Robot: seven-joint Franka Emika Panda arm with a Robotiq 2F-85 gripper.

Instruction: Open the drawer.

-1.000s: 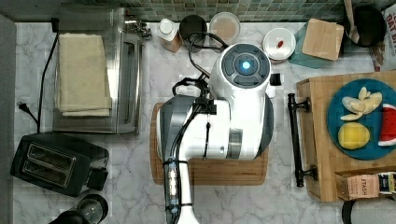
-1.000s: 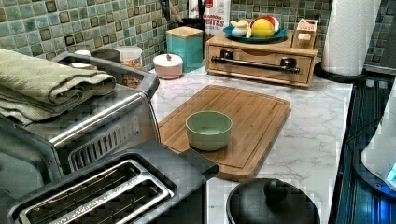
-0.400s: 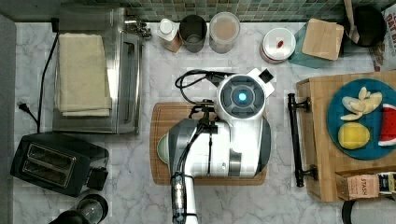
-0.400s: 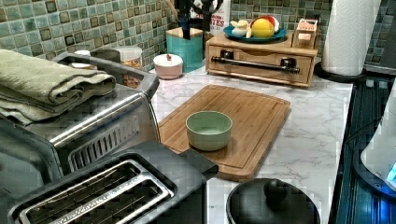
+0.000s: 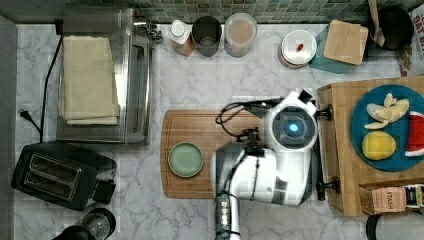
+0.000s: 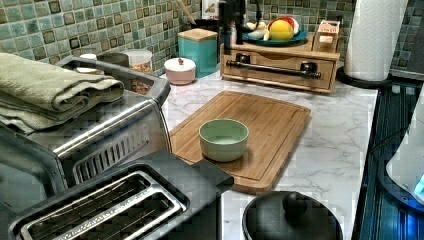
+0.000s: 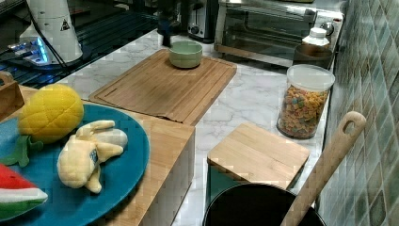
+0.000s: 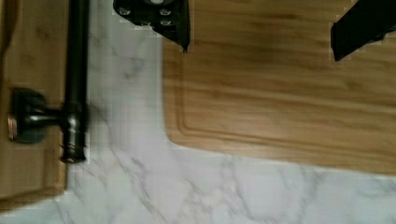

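Now, by size, placed against the cutting board:
Counter (image 5: 235, 80): white marble, carrying everything.
Toaster oven (image 5: 132, 75): steel, just off the board's far side from the drawer, at the top view's left; a folded green towel (image 5: 89, 80) lies on its roof.
Arm (image 5: 270, 170): white Panda body over the board's drawer-side end, hiding that end and most of the handle in the top view.
Cutting board (image 6: 250, 130): flat bamboo with a grooved rim, mid-counter.
Drawer (image 6: 280, 67): shut, in the bamboo box just beside the board's short end, a strip of marble between them; black bar handle (image 8: 74, 79) runs along its front.
Toaster (image 5: 62, 175): black, two slots, well away from the board, below the oven in the top view.
Plate (image 5: 385, 125): blue, on the box top, holding toy banana, lemon and watermelon.
Gripper (image 8: 261, 32): over the board's corner nearest the handle, fingers (image 8: 177, 23) spread wide with nothing between them; handle apart from both.
Bowl (image 6: 223, 139): pale green, on the board, at the end away from the drawer.
Writing: "STASH" on a small carton (image 5: 387, 197) on the box top; warning triangle on the arm base (image 7: 51, 28).
Cereal jar (image 7: 303, 101): against the tiled wall, beyond the board's long edge.
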